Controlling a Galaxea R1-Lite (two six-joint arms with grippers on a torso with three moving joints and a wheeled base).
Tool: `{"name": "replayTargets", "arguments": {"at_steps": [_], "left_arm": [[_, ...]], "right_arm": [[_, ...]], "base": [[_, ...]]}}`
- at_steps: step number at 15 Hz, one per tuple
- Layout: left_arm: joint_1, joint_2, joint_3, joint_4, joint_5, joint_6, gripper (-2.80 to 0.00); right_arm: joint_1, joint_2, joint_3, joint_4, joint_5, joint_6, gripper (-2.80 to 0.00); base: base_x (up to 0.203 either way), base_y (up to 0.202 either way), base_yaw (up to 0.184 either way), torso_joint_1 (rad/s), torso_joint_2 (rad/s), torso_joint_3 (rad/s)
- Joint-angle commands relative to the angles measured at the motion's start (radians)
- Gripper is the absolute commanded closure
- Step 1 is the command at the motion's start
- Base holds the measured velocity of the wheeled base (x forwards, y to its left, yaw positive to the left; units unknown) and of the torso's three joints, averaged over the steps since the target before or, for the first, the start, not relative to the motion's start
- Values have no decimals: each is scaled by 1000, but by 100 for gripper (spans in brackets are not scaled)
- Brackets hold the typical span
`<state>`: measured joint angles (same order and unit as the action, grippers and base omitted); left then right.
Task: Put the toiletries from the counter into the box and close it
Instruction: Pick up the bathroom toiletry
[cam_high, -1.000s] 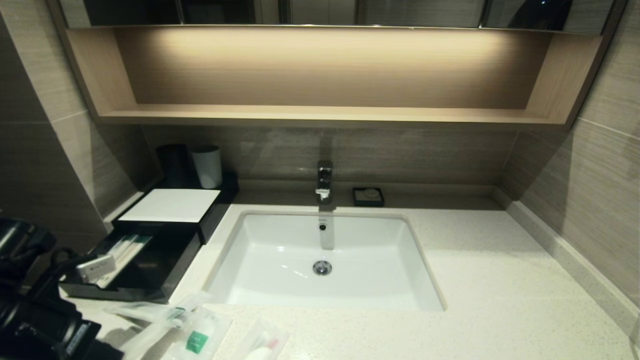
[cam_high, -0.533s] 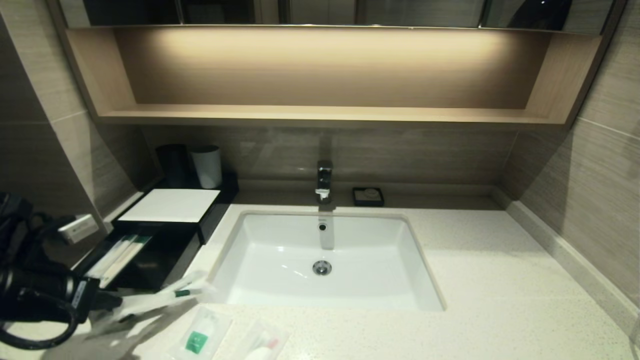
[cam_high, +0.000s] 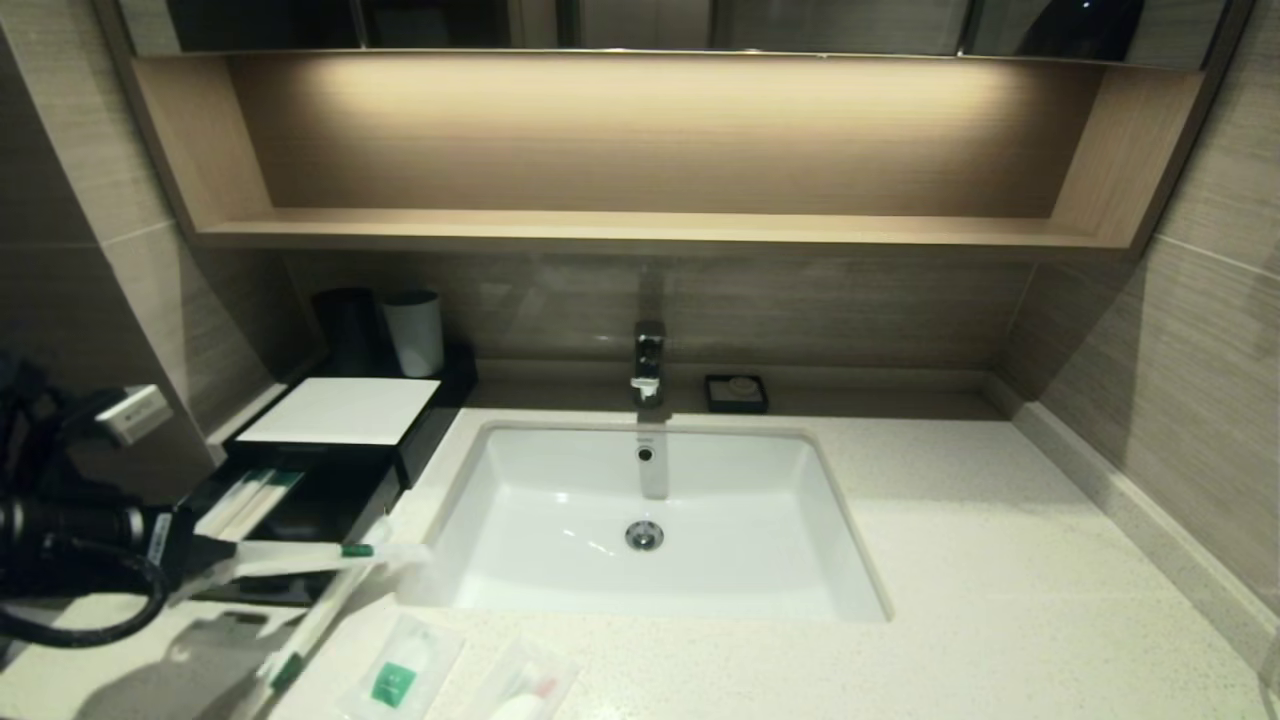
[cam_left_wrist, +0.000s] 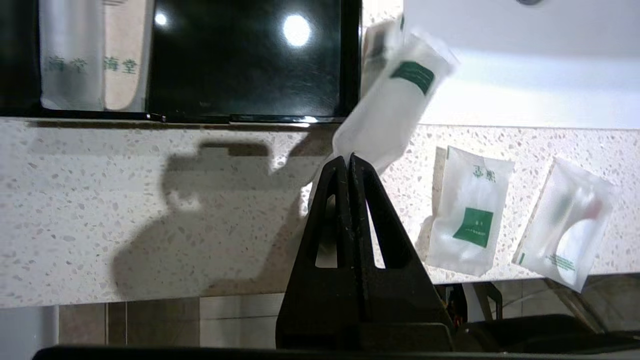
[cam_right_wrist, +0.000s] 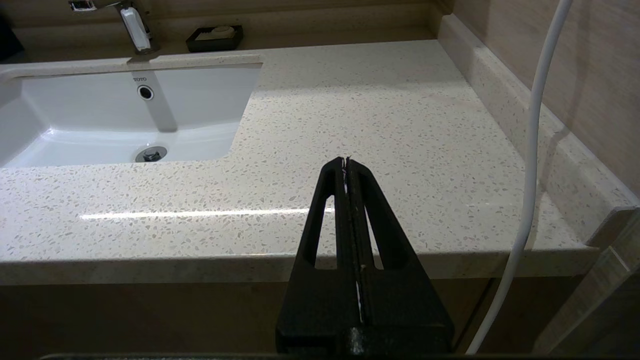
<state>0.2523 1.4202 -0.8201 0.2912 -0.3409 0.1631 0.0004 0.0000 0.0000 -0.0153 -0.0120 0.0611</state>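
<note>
My left gripper (cam_high: 212, 562) is shut on one end of a long clear toothbrush pack (cam_high: 320, 553) with a green mark. It holds it off the counter (cam_high: 1000, 560), in front of the box's open black drawer (cam_high: 310, 525). In the left wrist view (cam_left_wrist: 348, 157) the pack (cam_left_wrist: 395, 110) sticks out past the shut tips. A second long pack (cam_high: 310, 625) slants below it; I cannot tell if it is held. Two more packs (cam_high: 245, 500) lie in the drawer. A green-label sachet (cam_high: 395, 680) and a pink-marked packet (cam_high: 525, 690) lie on the counter. My right gripper (cam_right_wrist: 346, 160) is shut and empty.
The box's white top panel (cam_high: 340, 410) lies behind the drawer, with a black tumbler (cam_high: 345, 330) and a white tumbler (cam_high: 415, 332) behind it. The white sink (cam_high: 560, 490) and tap (cam_high: 648, 362) are in the middle. A small black dish (cam_high: 736, 392) stands at the back.
My left gripper has kept hold of the toothbrush pack and lifted it from the counter towards the drawer. A second long pack has shifted and now slants below it. The right arm has not moved.
</note>
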Motion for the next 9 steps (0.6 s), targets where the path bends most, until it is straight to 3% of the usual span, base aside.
{"name": "replayTargets", "arguments": {"at_steps": [1,9], "left_arm": [[1,0,-18,-15,48,-16,0],[13,4,-43,-74,137,-61,0]], "right_arm": [[1,2,0,0,0,0,0],[0,2,0,0,0,0,0]], "base": [[0,0,0,0,0,0],[0,0,0,0,0,0]]}}
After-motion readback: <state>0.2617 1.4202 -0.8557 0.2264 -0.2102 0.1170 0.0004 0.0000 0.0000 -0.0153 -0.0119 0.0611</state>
